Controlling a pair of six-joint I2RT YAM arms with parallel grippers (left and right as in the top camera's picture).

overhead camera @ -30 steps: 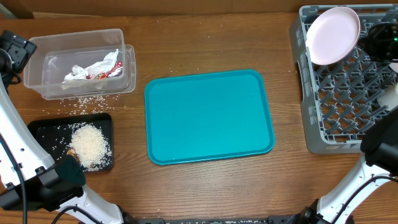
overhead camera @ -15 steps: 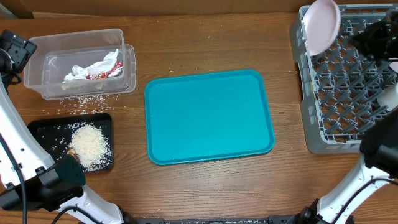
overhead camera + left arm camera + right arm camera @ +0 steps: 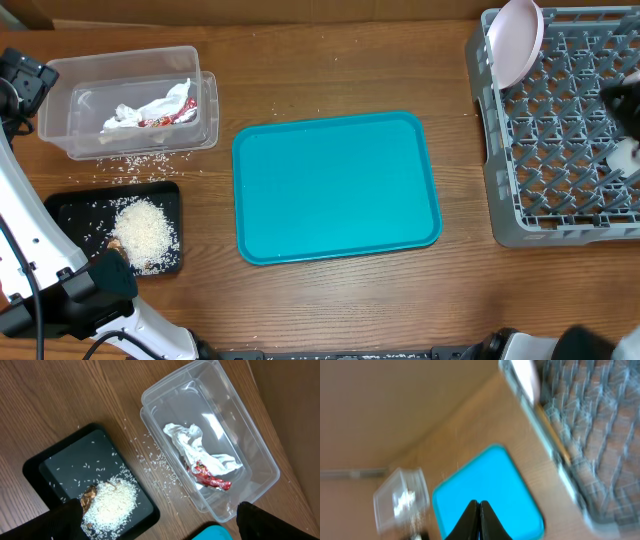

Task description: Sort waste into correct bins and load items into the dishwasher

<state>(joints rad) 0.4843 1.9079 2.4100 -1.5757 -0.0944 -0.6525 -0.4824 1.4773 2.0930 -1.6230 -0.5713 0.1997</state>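
The clear tub [image 3: 60,75] at the back left holds the crumpled white napkin [image 3: 140,108] and the red wrapper [image 3: 165,118]. The black tray [image 3: 70,210] holds a pile of rice [image 3: 145,232] and the brown scrap [image 3: 113,243]. The pinkish saucer [image 3: 518,40] stands on edge in the far left corner of the grey rack [image 3: 560,140]. My left gripper [image 3: 159,512] is open and empty, high above the tray [image 3: 70,465] and tub [image 3: 260,460]. My right gripper [image 3: 477,520] is shut and empty. Its view is blurred. Plate and bowl are out of view.
The teal serving tray [image 3: 335,185] lies bare in the middle of the table. Loose rice grains [image 3: 140,163] are scattered on the wood between the tub and the black tray. My right arm [image 3: 625,100] is at the right edge, over the rack.
The saucer went from tilted over the rack to standing upright in its far left corner. My right arm has let go and pulled back to the right. The left arm has not moved.
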